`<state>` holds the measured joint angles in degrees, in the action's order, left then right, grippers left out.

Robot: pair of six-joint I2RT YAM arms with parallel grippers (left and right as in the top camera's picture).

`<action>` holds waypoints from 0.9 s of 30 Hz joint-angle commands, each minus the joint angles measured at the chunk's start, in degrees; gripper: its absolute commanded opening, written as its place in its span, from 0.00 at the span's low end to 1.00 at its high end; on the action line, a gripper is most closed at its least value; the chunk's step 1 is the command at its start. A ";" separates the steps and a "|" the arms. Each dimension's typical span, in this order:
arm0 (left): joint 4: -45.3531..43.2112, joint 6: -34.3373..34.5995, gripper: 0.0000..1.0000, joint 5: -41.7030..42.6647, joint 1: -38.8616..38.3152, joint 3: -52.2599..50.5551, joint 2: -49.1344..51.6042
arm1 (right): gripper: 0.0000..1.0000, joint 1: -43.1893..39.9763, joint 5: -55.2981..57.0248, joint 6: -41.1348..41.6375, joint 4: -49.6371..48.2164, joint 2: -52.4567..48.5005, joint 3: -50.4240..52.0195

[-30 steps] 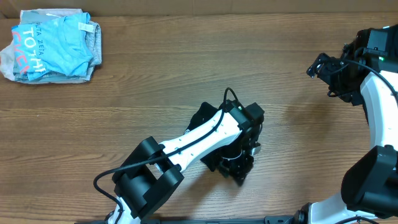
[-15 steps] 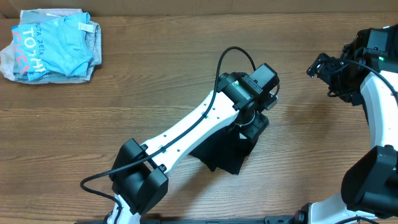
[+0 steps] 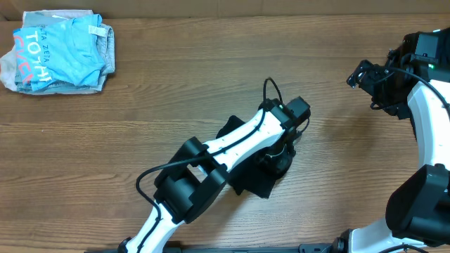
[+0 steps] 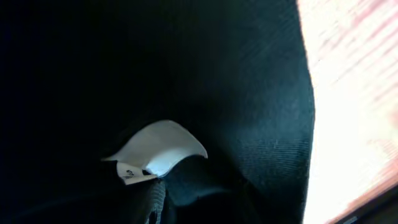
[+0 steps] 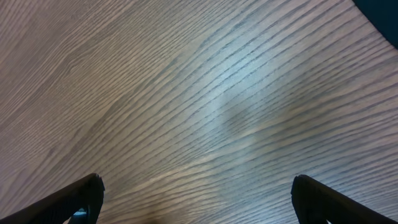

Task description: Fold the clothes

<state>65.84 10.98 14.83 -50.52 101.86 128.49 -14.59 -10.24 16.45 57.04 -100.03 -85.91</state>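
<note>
A black T-shirt (image 3: 254, 183) lies folded into a small bundle near the table's middle, mostly under my left arm. My left gripper (image 3: 278, 159) is pressed down onto its right part. In the left wrist view black fabric (image 4: 261, 93) fills nearly the whole frame, with the white neck label (image 4: 158, 146) and ribbed collar close to the camera. The fingers cannot be made out against the dark cloth. My right gripper (image 3: 361, 74) hovers at the far right, away from the shirt. It is open (image 5: 200, 200) over bare wood, with nothing between its fingertips (image 5: 311, 193).
A pile of folded light blue and grey clothes (image 3: 60, 49) sits at the far left corner. The wooden table (image 3: 140, 119) stretches between it and the black shirt. A dark edge (image 5: 387, 14) shows in the right wrist view's top corner.
My left arm reached forward over the shirt, then pulled back and came down onto it again. The shirt's right edge shifted a little. The right arm stayed still.
</note>
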 commanded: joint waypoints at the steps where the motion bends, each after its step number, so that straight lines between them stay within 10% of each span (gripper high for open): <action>1: 1.60 -1.42 0.40 4.55 -1.46 -0.11 -0.52 | 1.00 0.11 0.17 0.02 -0.17 0.79 -0.42; 16: 19.50 -2.03 0.34 2.67 -0.57 4.57 -0.79 | 1.00 0.11 0.17 0.02 -0.17 0.79 -0.42; 27: 26.36 -2.05 0.58 2.14 -1.18 5.09 -0.76 | 1.00 0.11 0.17 0.02 -0.17 0.79 -0.42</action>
<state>92.49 9.47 15.77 -51.03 106.24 128.49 -14.59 -10.26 16.49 57.06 -100.03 -85.91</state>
